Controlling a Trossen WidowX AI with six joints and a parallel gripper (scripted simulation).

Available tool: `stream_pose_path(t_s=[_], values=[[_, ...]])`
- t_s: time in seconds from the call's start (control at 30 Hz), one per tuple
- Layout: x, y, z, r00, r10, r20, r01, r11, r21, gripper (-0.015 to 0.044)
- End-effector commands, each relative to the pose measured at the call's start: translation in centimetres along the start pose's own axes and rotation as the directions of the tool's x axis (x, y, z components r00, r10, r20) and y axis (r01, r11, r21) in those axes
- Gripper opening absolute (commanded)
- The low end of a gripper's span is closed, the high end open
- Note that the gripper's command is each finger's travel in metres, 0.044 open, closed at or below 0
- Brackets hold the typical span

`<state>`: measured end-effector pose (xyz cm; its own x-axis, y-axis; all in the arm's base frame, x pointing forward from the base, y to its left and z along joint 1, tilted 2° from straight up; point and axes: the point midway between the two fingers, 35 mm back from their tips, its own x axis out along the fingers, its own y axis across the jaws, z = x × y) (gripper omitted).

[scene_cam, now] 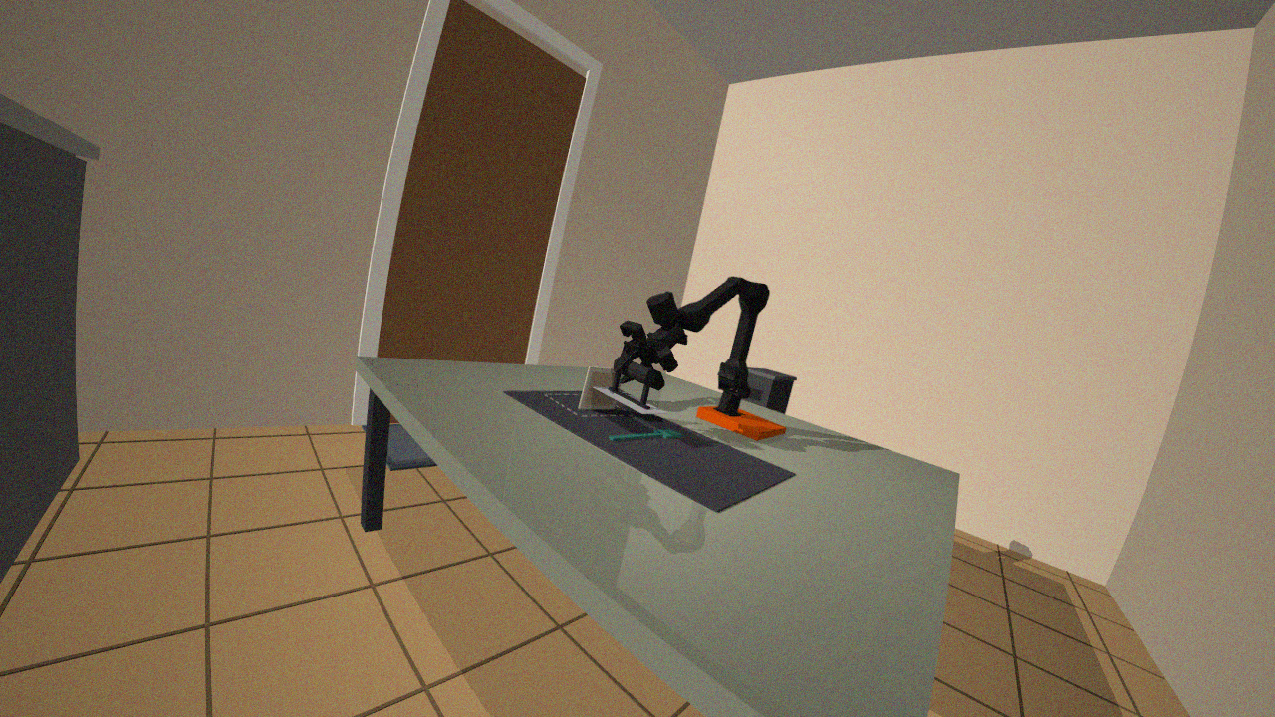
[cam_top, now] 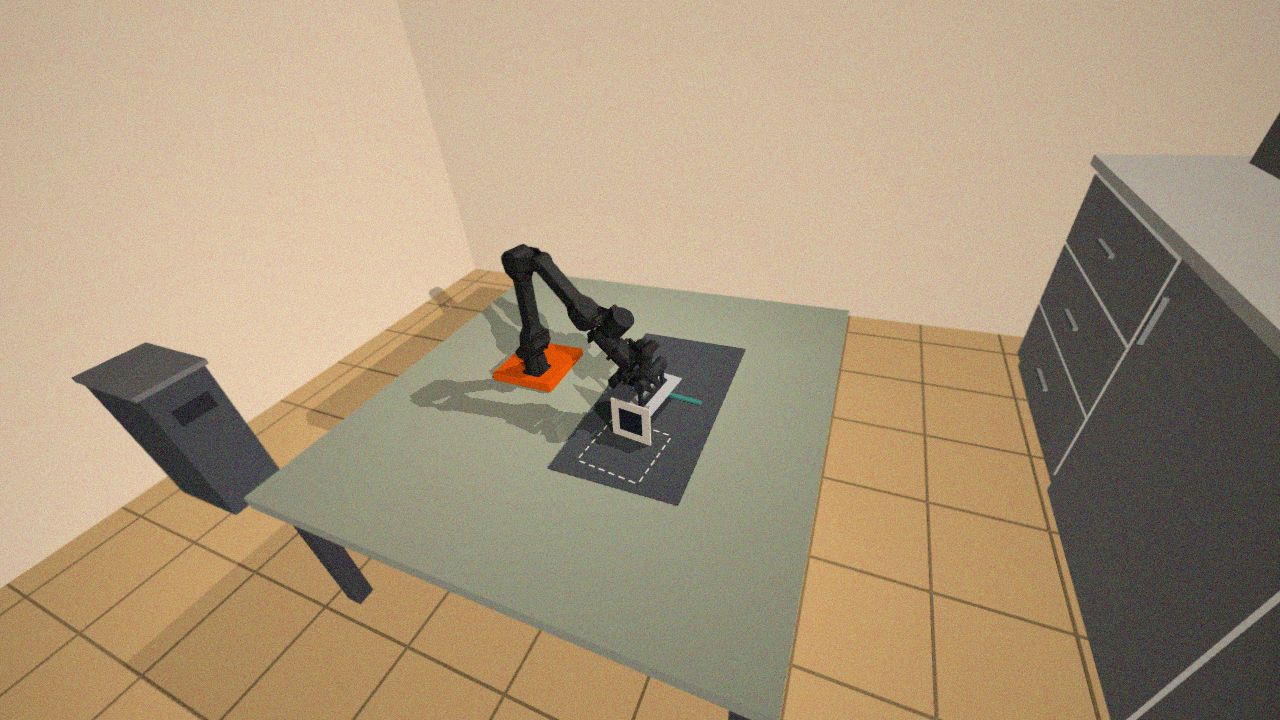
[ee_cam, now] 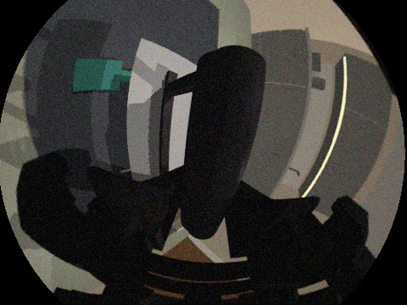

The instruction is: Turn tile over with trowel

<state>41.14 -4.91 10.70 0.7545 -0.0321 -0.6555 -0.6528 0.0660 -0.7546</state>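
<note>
My gripper [cam_top: 646, 379] [scene_cam: 637, 372] [ee_cam: 205, 169] is shut on the black cylindrical handle of the trowel. The trowel's flat white blade [cam_top: 666, 390] [scene_cam: 629, 403] [ee_cam: 140, 127] hangs below the handle, over the mat. The tile [cam_top: 621, 431] [scene_cam: 595, 390] stands almost upright on edge at the blade's front end. Its marked side, a dark square in a pale border, faces the top view; its plain back faces the blade. Its lower edge is near the rear of the dashed outline [cam_top: 608, 471]. Contact between tile, blade and mat is unclear. The tile is not identifiable in the wrist view.
A teal tool [cam_top: 687, 399] [scene_cam: 629, 436] [ee_cam: 97, 75] with a thin handle lies on the dark mat [cam_top: 707, 358] [scene_cam: 722, 486] beside and partly behind the blade. The arm stands on an orange base [cam_top: 550, 385] [scene_cam: 757, 432] on the green table [cam_top: 465, 501] [scene_cam: 802, 535].
</note>
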Motion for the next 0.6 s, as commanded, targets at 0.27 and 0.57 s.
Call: stream_pose_path(t_s=[0.27, 0.57], values=[[0.3, 0.1, -1.3, 1.0, -0.016, 0.004, 0.016, 1.0, -0.006, 0.0], [1.2, 1.2, -2.9, 1.0, -0.016, 0.003, 0.016, 1.0, -0.007, 0.0]])
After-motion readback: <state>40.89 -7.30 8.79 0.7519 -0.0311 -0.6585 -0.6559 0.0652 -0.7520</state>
